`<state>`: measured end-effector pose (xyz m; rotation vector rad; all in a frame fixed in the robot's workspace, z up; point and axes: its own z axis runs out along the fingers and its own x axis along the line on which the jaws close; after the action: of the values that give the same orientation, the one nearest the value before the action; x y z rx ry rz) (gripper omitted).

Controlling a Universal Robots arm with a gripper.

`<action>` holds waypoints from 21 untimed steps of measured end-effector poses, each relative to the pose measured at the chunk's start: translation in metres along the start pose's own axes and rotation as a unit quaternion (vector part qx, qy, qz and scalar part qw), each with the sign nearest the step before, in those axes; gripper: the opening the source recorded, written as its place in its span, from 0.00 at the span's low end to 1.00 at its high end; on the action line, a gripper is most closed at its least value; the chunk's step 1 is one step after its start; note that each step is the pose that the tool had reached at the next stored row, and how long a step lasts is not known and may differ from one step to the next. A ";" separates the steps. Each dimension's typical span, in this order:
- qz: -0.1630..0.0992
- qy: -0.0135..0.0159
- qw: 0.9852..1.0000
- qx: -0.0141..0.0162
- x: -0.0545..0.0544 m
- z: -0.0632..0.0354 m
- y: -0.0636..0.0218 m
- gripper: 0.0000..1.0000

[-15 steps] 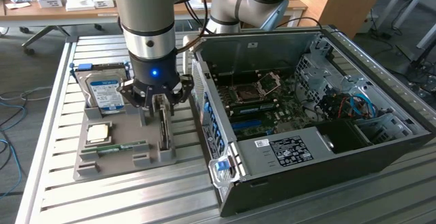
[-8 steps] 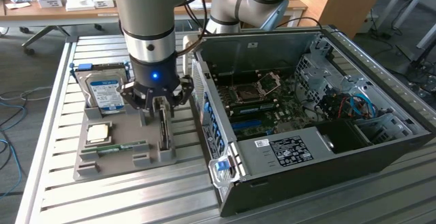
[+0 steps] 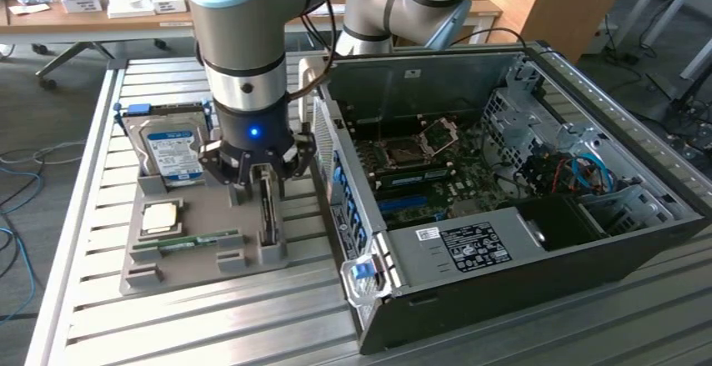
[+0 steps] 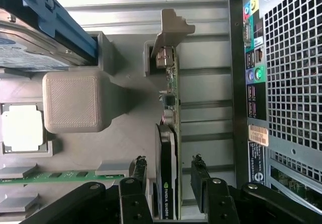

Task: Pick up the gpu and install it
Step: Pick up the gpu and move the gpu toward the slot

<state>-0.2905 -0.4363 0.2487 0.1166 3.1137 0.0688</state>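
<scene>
Computer case [image 3: 414, 78]: open, card not yet fitted.
Grey holder tray [image 3: 212, 212]: carries the gpu [image 4: 167, 183], standing on edge along the tray's case-side edge.
Gripper [image 4: 168, 164]: jaws apart, straddling the gpu, unclamped. Pickup and install both remain.

— What sort of place is this?
— A robotics lab, I'd say. A robot arm [image 3: 239, 49] stands over a slatted metal table [image 3: 223, 324], and an open PC case [image 3: 534, 216] lies on it.
— Could be a repair shop.
— Parts sit in a grey jig [image 3: 150, 278], each in its own slot: the gpu [image 3: 268, 212], a hard drive [image 3: 172, 145], a memory stick [image 3: 189, 241]. Behind, a wooden desk [image 3: 45, 20] carries small boxes [image 3: 133, 1], and loose cables [image 3: 22, 174] trail on the floor.
</scene>
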 end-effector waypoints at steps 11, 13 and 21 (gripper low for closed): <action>0.000 0.000 1.000 0.000 0.000 0.0141 -0.0006 0.49; 0.000 0.000 1.000 0.000 0.000 0.0169 -0.0007 0.49; 0.000 0.000 1.000 0.000 0.000 0.0182 -0.0008 0.49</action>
<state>-0.2905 -0.4363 0.2305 0.1166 3.1137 0.0688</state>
